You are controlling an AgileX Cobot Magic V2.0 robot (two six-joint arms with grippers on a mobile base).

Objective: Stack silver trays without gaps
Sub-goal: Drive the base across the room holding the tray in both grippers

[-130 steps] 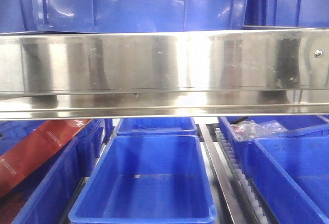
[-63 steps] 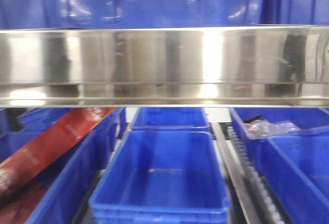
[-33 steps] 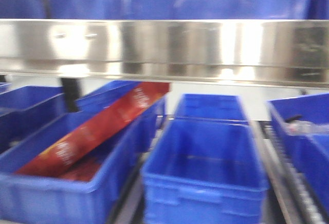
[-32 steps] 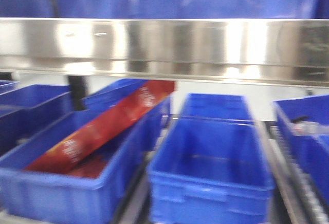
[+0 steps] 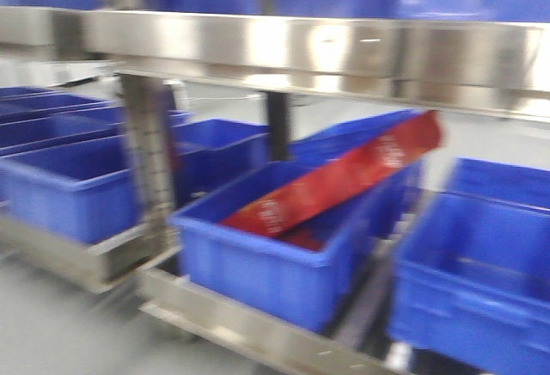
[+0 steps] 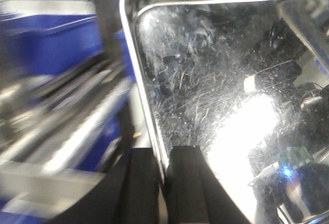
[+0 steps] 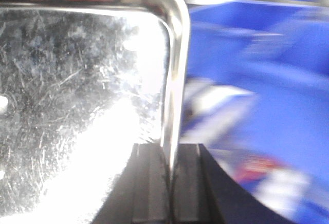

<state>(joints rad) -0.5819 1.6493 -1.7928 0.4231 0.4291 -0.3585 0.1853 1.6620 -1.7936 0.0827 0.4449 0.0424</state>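
Left wrist view first: the left fingers [image 6: 187, 183] are clamped on the rim of the tray [image 6: 221, 80], one finger outside and one inside the pan. The rim runs straight away from them to a rounded corner. All of the tray's scratched, shiny floor spreads to the right of that grip.

Over to the right wrist view and it's the mirror picture. The right fingers [image 7: 149, 183] pinch a rim too, and here the tray's floor spreads to the left.

So my read is one tray slung between the two arms, each holding a side edge. Neither arm is nearer than the other; it's a shared carry. Which of the tray's axes is the long one I cannot tell from shots this close.

Beyond the tray on both sides are blue bins [image 6: 51, 49], badly blurred. The front view gives more bins, a steel beam [image 5: 301, 44] above them and a red pack [image 5: 335, 186] leaning in one bin, but no second tray anywhere.

That's the crux: the stack this tray must seat into is out of sight. The coming move will want both rims level and square over whatever tray it lands on.
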